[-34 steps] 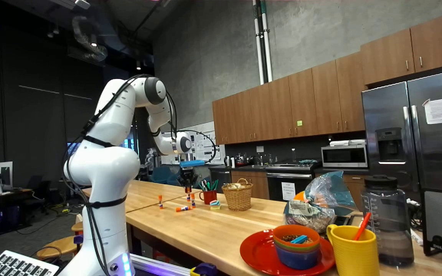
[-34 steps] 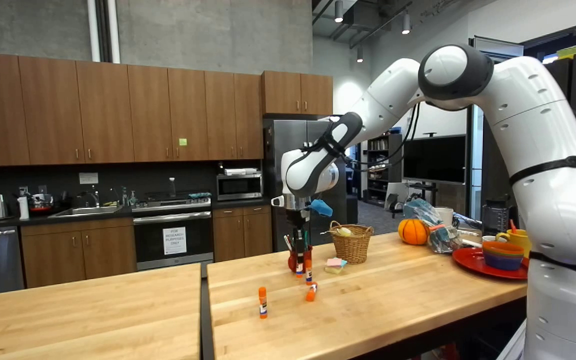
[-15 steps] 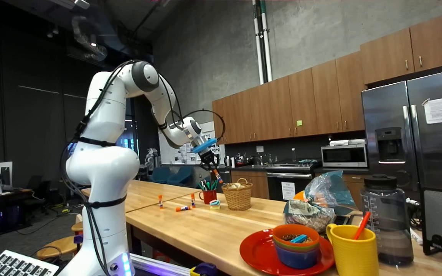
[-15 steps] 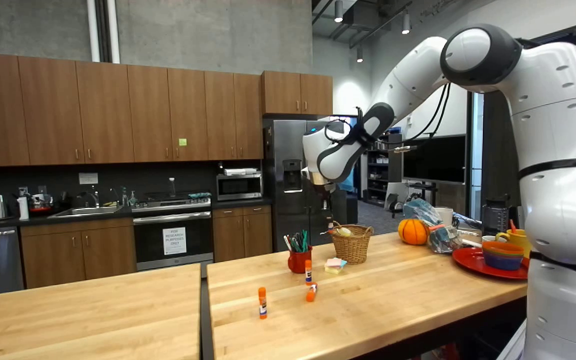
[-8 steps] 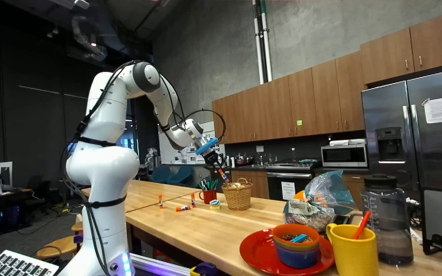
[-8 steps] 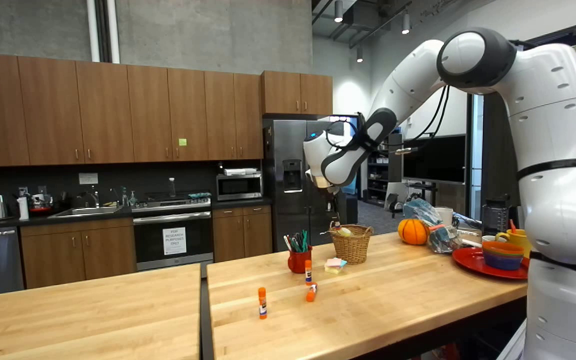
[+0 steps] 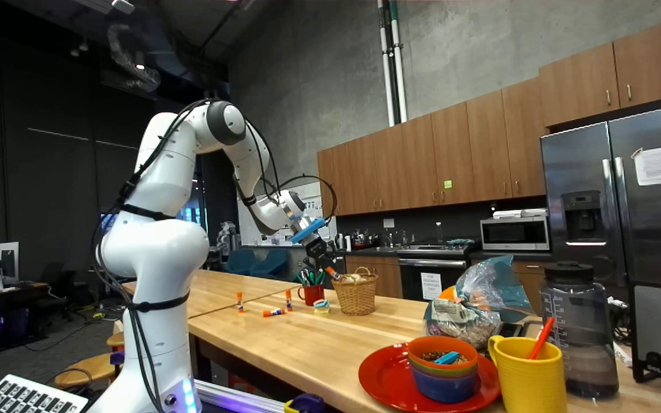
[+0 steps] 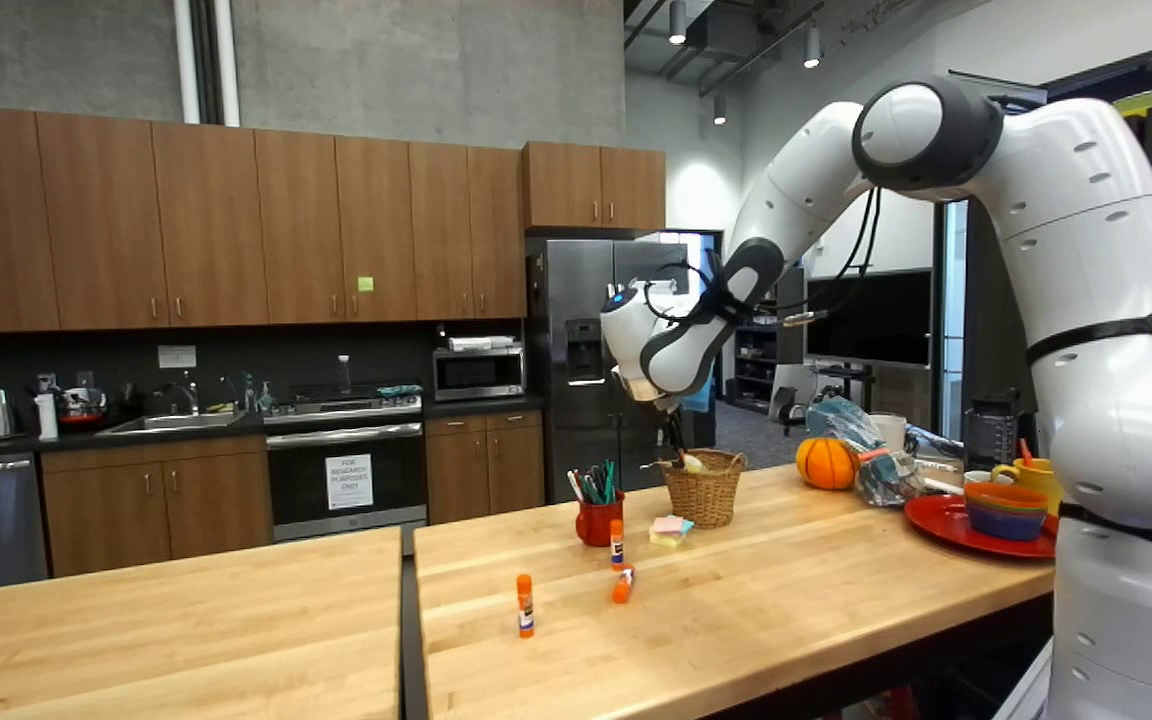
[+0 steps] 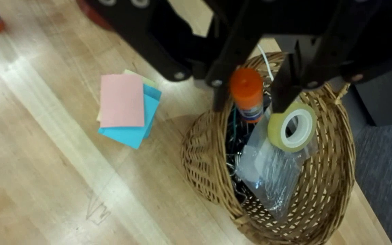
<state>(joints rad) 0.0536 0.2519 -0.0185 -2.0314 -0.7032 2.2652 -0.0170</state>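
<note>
My gripper is tilted over the rim of the wicker basket. An orange-capped glue stick is between the fingers. It lies close to one finger, and a gap shows between it and the opposite finger, so the jaws stand open around it. The stick's lower end is inside the basket. A yellowish tape roll and a clear plastic bag lie in the basket beside the fingers. In both exterior views the gripper is at the basket, where its fingertips are partly hidden.
Sticky notes lie beside the basket. A red mug of pens stands near it. Other glue sticks stand or lie on the table. A pumpkin, a red plate and a yellow mug are farther along.
My gripper has carried the glue stick from beside the red mug to the basket, tilting on the way. It has since lowered, bringing the stick down past the rim, and the jaws have opened.
</note>
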